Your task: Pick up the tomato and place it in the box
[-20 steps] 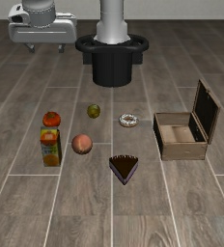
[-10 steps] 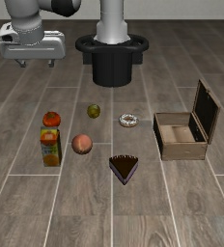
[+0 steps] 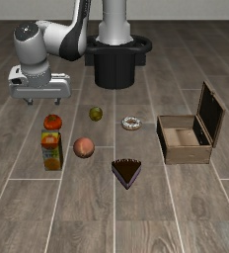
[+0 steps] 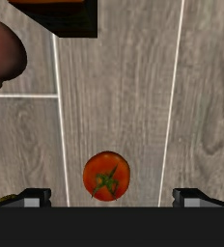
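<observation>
Your jaws hang released and spread wide above the tomato (image 3: 53,122), which sits untouched on the wood planks; the wrist view shows it between the two fingertips (image 4: 32,197). A juice carton (image 3: 51,151) stands just beside it, with a peach (image 3: 83,147) near. The box (image 3: 186,139) stands open, well apart, toward the exterior view's right

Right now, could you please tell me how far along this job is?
Done: nothing; the round red tomato lies on the floor, apart from the open wooden box. In hand: the open gripper hovers over it. Left: grasp, lift, carry, release in the box.
</observation>
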### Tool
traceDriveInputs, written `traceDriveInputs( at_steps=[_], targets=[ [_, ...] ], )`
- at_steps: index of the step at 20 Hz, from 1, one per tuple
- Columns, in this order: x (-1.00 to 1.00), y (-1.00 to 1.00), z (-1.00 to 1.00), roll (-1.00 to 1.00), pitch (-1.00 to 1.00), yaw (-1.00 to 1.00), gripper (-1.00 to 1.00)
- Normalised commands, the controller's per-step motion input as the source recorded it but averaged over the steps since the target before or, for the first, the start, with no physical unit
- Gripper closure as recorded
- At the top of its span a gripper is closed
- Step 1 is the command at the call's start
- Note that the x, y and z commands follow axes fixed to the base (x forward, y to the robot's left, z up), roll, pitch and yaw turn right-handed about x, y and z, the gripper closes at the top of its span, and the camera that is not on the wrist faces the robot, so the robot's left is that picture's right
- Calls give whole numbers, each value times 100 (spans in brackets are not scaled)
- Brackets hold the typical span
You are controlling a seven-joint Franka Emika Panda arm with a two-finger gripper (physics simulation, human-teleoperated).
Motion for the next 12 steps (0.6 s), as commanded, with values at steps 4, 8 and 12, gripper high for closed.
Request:
traceDriveInputs(
  at_steps=[4,8,12],
  targets=[
    [0,0,-100,0,0,0,-100],
    [-100,0,0,0,0,0,-100],
    [-25,25,0,0,0,0,-100]
  ],
)
